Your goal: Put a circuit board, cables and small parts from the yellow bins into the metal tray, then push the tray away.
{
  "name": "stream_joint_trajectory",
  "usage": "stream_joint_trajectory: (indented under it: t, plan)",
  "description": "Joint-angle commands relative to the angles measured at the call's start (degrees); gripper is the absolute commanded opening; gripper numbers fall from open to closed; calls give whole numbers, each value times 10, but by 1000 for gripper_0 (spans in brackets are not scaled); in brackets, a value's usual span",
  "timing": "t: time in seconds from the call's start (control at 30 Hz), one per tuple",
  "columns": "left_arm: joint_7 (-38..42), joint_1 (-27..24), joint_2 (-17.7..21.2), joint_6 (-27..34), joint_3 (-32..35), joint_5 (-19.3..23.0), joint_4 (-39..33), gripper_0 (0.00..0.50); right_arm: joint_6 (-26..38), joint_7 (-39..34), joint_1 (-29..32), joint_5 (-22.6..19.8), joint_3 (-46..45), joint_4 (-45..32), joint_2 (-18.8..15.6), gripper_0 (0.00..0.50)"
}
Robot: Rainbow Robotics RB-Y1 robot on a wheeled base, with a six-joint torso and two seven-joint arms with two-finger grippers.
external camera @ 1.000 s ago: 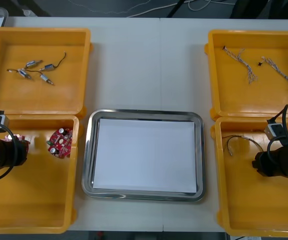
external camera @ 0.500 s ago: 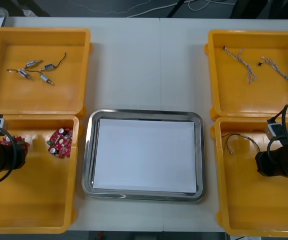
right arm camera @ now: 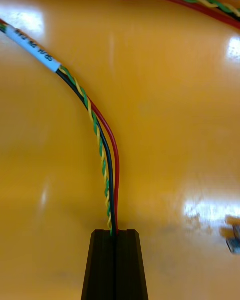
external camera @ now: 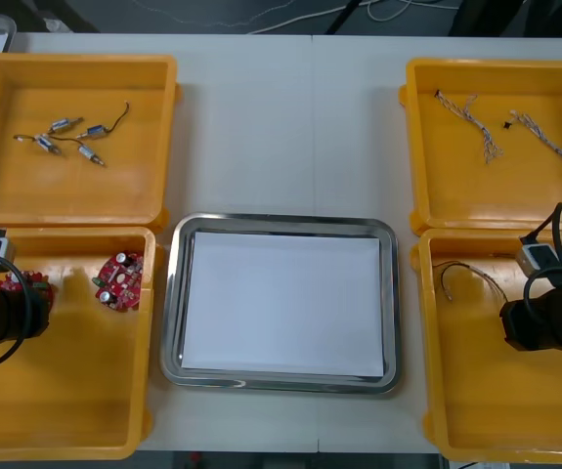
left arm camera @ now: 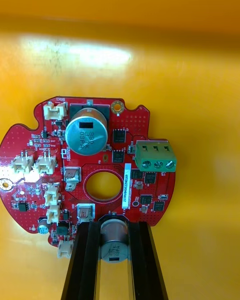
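Your left gripper (left arm camera: 114, 227) clamps the circuit board (left arm camera: 90, 165) by its raised can (left arm camera: 114, 244); your right gripper (right arm camera: 115, 233) pinches the cable (right arm camera: 102, 150) tight, both ready for lifting.

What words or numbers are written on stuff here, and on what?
White tag on the cable held by the right gripper: print too blurred to read.
Silver can top on the circuit board in the left gripper: marks only partly readable.
White sticker on that board: too small.
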Motion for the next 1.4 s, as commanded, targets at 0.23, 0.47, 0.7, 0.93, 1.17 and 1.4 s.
stream_joint_trajectory:
  t: [0.23,0.47,0.7,0.93,1.17,1.4]
  plan:
    - [-49,73,-19,-5,1,-11,-57,0,81,24,26,-27,-78,-100,2,0]
    - [-49,100,-37,-6,2,-21,-79,0,87,33,78,-41,-114,-146,2,0]
    - [-53,130,-59,-24,2,-39,-92,0,74,38,132,-53,-143,-158,2,0]
    - [-54,149,-62,-37,2,-39,-99,0,42,45,190,-61,-160,-168,2,0]
    - [-56,149,-62,-41,2,-39,-99,84,25,48,231,-64,-171,-177,2,0]
    - [-58,147,-62,-41,2,-46,-99,262,22,48,249,-62,-172,-177,2,0]
